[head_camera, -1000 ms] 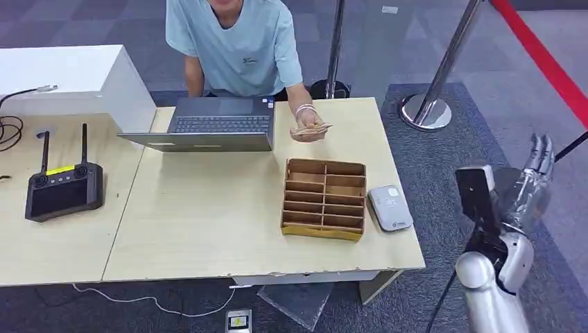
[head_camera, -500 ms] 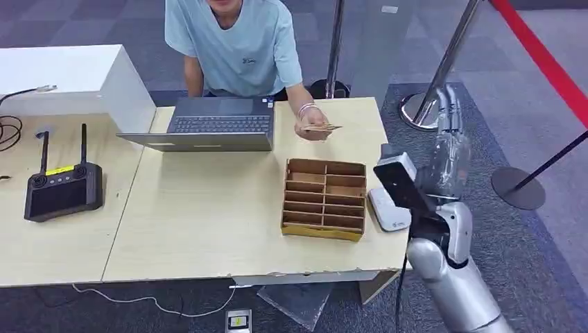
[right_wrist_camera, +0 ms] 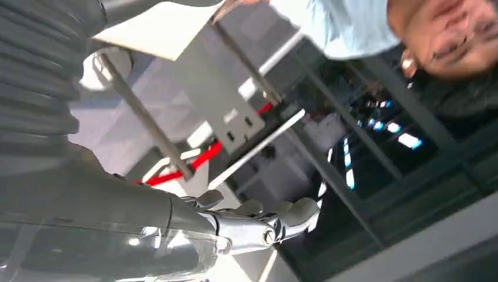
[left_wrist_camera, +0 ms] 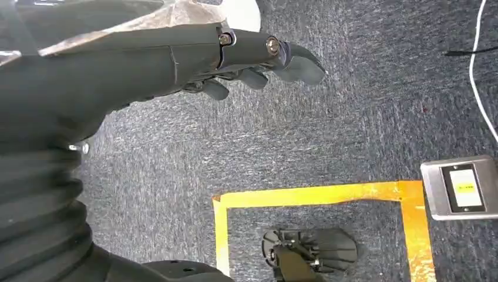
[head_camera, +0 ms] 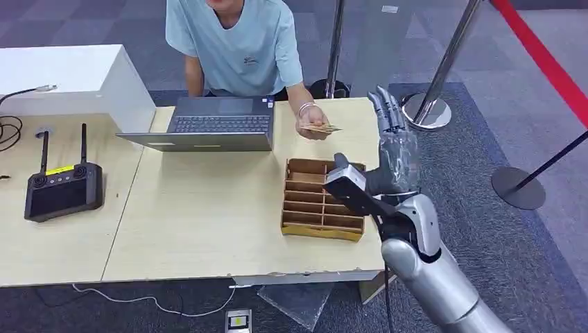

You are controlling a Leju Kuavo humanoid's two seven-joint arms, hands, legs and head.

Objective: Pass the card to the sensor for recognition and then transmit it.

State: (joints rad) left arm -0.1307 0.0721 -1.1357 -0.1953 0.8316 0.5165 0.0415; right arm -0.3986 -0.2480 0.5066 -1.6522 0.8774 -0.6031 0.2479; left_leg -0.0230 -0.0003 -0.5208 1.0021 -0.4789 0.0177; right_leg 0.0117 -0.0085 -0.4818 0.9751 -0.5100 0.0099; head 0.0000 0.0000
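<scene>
Brown cards [head_camera: 321,128], several, held by a person's hand [head_camera: 312,123]; right hand [head_camera: 392,149] empty.

Even indoor light; right wrist view blurred.

The right arm [head_camera: 430,277] is silver with a black camera block at the wrist, and its robot hand [head_camera: 393,149] has dark grey fingers.
</scene>
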